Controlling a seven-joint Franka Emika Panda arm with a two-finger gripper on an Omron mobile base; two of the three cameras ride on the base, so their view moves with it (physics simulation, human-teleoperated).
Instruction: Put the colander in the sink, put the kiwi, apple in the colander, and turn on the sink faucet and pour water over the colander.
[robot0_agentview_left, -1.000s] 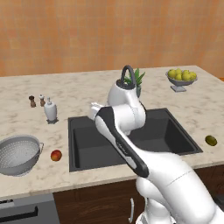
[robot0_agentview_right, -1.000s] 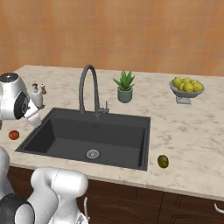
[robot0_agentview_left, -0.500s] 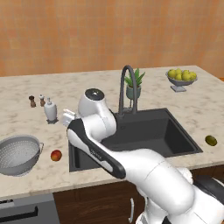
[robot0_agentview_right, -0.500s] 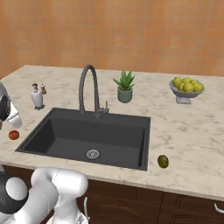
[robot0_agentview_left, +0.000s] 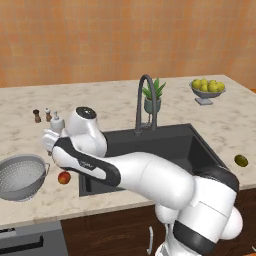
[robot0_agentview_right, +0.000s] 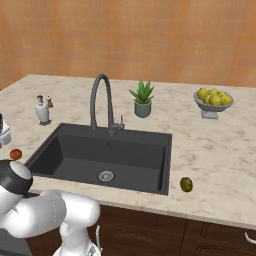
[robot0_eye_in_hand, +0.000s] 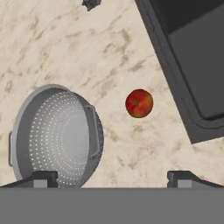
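**Student:** Reading from left to right, what does the figure show?

**Tutor:** The colander (robot0_eye_in_hand: 54, 138) sits upright and empty on the counter (robot0_eye_in_hand: 78, 52), far left. Just beside it, not touching, lies the apple (robot0_eye_in_hand: 139, 103); right of that is the rim of the sink (robot0_eye_in_hand: 192, 78). The kiwi (robot0_agentview_left: 241, 160) rests on the counter well right of the basin.

**Student:** How should the colander handle?

**Tutor:** Judged from its look: a thin, pierced metal bowl, so stiff and probably light, but smooth and curved, hence apt to slip. It is far wider than the jaws, so the bowl cannot be spanned. The rim, or the small side handle (robot0_eye_in_hand: 92, 131) nearest the apple, seems the sensible place to pinch.

**Student:** And the arm?

**Tutor:** It is folded low and swung to the left, wrist (robot0_agentview_left: 85, 127) above the sink's left edge, hand looking straight down. The gripper (robot0_eye_in_hand: 111, 178) hovers above the counter, fingers (robot0_eye_in_hand: 43, 178) spread wide and holding nothing; one tip overlies the colander's near rim, the other bare counter.
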